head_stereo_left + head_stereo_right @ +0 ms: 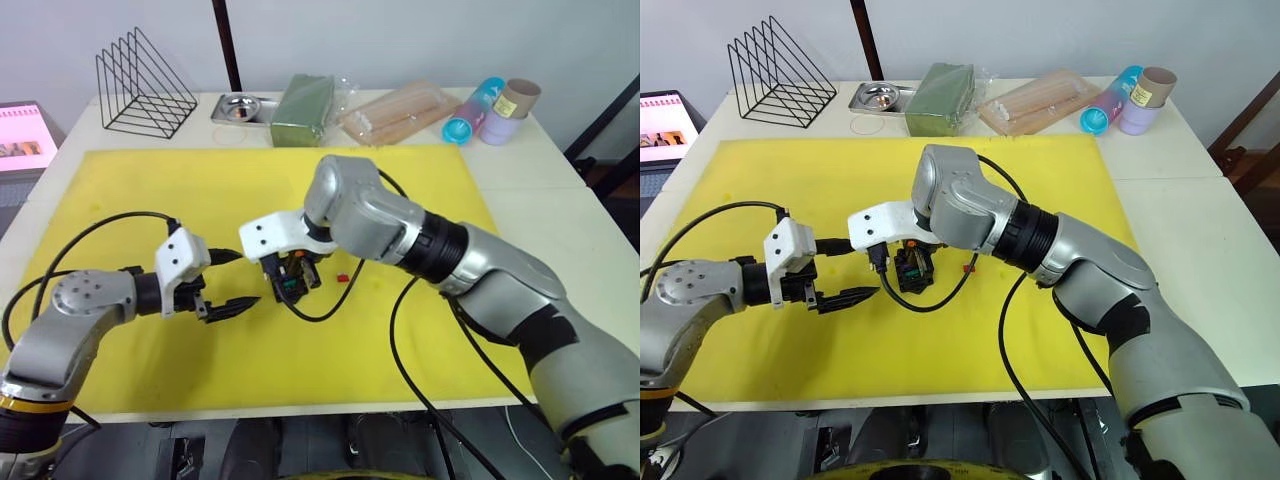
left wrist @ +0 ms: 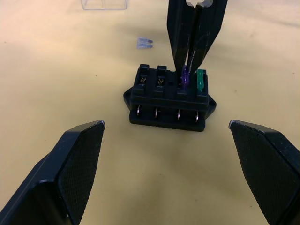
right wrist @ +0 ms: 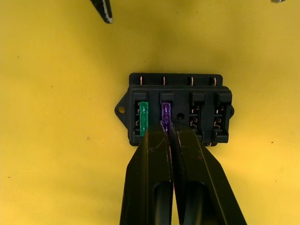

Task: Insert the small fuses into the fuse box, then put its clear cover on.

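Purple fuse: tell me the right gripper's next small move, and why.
Probably press it straight down, then let go. The right gripper is shut on the purple fuse, which stands in its slot in the fuse box beside the green fuse. Two slots are empty; the red fuse lies on the mat.

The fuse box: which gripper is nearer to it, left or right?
Right. The right gripper is directly over the fuse box, its fingers shut on the purple fuse in a slot. The left gripper is open, apart from the box on the mat.

One fuse box (image 2: 168, 98) holds two fuses, purple (image 2: 184, 78) and green (image 2: 201, 79).
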Robot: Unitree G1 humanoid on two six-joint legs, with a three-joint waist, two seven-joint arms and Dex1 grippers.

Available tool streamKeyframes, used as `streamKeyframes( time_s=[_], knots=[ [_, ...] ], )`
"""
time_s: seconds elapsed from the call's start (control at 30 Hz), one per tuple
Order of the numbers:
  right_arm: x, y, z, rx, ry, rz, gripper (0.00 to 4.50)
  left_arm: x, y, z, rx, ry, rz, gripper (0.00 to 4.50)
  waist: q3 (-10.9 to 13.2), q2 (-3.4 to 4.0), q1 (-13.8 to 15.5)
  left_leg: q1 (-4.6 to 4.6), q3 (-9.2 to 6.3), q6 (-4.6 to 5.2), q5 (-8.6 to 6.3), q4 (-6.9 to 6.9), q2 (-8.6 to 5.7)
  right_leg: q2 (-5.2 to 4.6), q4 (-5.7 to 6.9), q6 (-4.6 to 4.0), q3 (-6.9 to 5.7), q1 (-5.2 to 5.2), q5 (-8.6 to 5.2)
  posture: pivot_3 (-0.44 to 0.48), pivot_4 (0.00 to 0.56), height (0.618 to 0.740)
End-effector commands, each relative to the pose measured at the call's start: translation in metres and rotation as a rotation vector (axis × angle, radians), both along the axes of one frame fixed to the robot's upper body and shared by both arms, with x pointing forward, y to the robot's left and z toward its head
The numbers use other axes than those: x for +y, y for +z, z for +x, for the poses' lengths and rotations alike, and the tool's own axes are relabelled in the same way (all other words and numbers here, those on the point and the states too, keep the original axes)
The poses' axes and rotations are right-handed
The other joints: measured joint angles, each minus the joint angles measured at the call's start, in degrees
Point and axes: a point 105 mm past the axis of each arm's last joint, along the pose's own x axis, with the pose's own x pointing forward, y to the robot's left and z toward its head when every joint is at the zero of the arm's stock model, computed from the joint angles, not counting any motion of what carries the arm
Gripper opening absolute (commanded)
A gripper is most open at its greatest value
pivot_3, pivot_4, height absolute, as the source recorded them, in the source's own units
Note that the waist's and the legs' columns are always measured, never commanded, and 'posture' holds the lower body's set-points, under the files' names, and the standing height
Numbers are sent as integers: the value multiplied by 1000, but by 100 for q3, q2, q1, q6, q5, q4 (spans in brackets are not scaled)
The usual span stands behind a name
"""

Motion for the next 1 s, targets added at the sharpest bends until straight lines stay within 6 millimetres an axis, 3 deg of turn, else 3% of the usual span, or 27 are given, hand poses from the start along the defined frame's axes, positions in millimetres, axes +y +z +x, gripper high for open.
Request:
streamKeyframes(
  time_s=[0.03,0.37,0.5,1.0],
  knots=[
    [-3,-19,3,2,-28,-45,18,-4,7,1,-44,-21,7,4500,0,0,0,2,-1,0,0,0,0,0,0,0,0,2,0,0,150,740],
    [-2,-5,4,5,-39,-6,18,-1,6,-1,-42,-10,9,4500,-1,0,2,8,-2,0,0,1,0,0,0,-1,-1,9,0,0,150,740],
    [-2,0,4,0,-37,7,971,0,6,-1,-44,-7,9,4500,0,0,5,2,-1,0,0,1,0,-1,0,-1,-1,4,0,0,150,740],
    [-8,46,4,21,-39,135,971,3,10,4,-61,14,6,4500,1,1,2,-5,0,0,0,-1,-1,-4,-2,0,-1,-3,0,0,150,740]
  ],
)
